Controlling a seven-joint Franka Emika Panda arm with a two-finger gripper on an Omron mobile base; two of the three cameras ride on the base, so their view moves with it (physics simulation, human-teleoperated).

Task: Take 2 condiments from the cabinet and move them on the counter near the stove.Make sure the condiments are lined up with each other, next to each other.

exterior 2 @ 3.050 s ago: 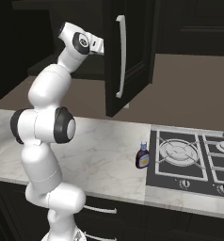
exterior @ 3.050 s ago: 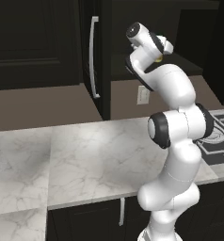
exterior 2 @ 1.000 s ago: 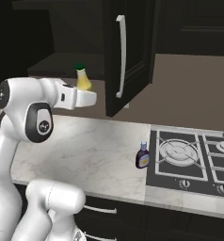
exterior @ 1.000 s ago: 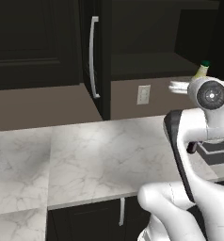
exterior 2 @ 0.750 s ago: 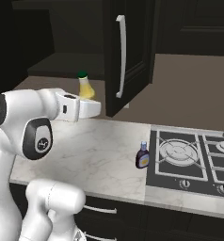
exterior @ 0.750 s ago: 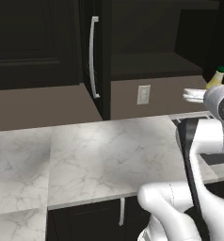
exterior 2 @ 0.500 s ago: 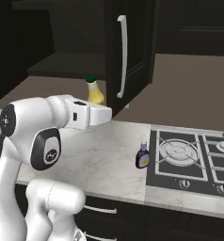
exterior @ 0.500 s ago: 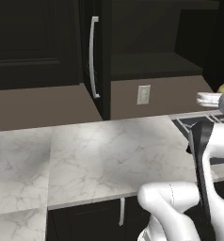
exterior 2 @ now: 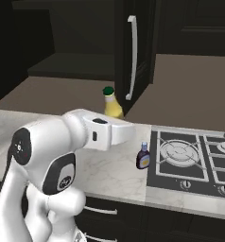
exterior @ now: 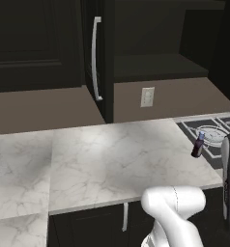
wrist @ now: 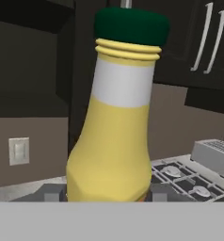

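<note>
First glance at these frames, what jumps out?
The yellow bottle with the green cap, upright and close in the hand view, gripped low by the gripper and carried above the counter. Next, the small dark bottle already standing on the marble at the left edge of the stove. Behind them, the dark cabinet door hangs open.

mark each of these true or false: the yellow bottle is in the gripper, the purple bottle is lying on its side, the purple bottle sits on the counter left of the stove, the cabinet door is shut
1. The yellow bottle is held in the gripper: true.
2. The purple bottle lies on its side: false, it stands upright.
3. The purple bottle stands on the counter just left of the stove: true.
4. The cabinet door is shut: false, it hangs open.
</note>
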